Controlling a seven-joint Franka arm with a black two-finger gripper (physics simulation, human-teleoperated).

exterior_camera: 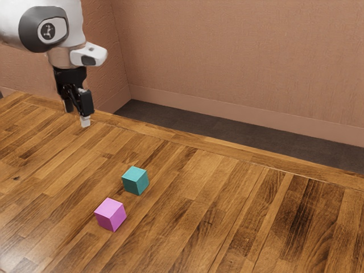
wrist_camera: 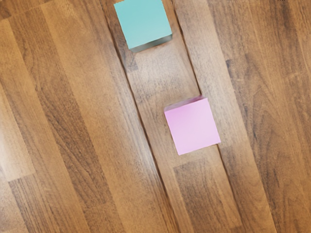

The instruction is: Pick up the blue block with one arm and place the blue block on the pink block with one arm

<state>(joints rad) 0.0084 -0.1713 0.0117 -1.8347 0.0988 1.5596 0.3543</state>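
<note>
The step in hand, as I judge it, is the reach for the blue block (exterior_camera: 135,180), which is not yet lifted: it sits flat on the wooden table (exterior_camera: 256,216) near the pink block (exterior_camera: 110,214). It is clearly apart from the pink block, just beyond it and a little toward the exterior view's right. To do this well, the pincer (exterior_camera: 77,115) should travel over the blue block, not the pink block, and line its fingers up with two opposite flat faces. In the wrist view both the blue block (wrist_camera: 143,22) and the pink block (wrist_camera: 192,125) lie roughly in line with the planks but tilted against the picture's frame, so the hand probably needs some rotation before it descends. The descent should be straight down on the side away from the pink block, so that no finger nudges the pink block out of place. The grip should sit low enough on the blue block's sides that it comes up level. The pincer hangs high over the table, well apart from the pink block, up toward the exterior view's left. Its fingers seem to stand apart, though the side angle makes the gap hard to read. It holds nothing and touches nothing.
</note>
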